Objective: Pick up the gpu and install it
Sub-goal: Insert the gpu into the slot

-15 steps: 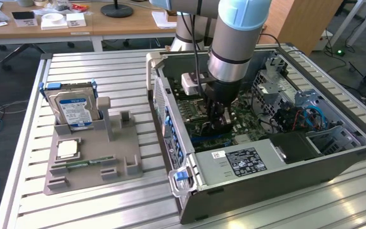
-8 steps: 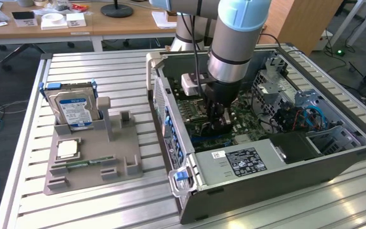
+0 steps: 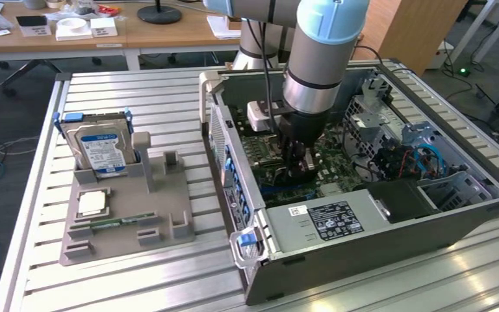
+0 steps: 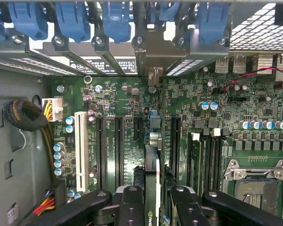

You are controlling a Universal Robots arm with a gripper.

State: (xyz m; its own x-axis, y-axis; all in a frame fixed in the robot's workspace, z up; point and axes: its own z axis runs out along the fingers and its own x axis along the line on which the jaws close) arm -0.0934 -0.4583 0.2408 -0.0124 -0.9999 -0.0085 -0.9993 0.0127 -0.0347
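The gpu [image 4: 152,165] shows edge-on as a thin dark card standing upright over the green motherboard [image 4: 127,101], its silver end bracket [image 4: 153,56] up against the case's rear slot openings. My gripper [image 4: 153,200] is shut on the card, one black finger [image 4: 132,202] on either side. The card runs along the black expansion slots [image 4: 119,146], between two of them; whether it sits in a slot I cannot tell. In the exterior view my gripper [image 3: 301,169] reaches straight down inside the open computer case [image 3: 362,247], low over the board.
On the exterior view's left a grey holder [image 3: 132,218] carries a silver hard drive with a blue label [image 3: 101,148], a processor chip [image 3: 91,203] and a slim memory stick [image 3: 111,223]. Inside the case are the power supply [image 3: 336,218], blue latches [image 4: 115,19], cables [image 4: 26,115] and a CPU socket [image 4: 257,188].
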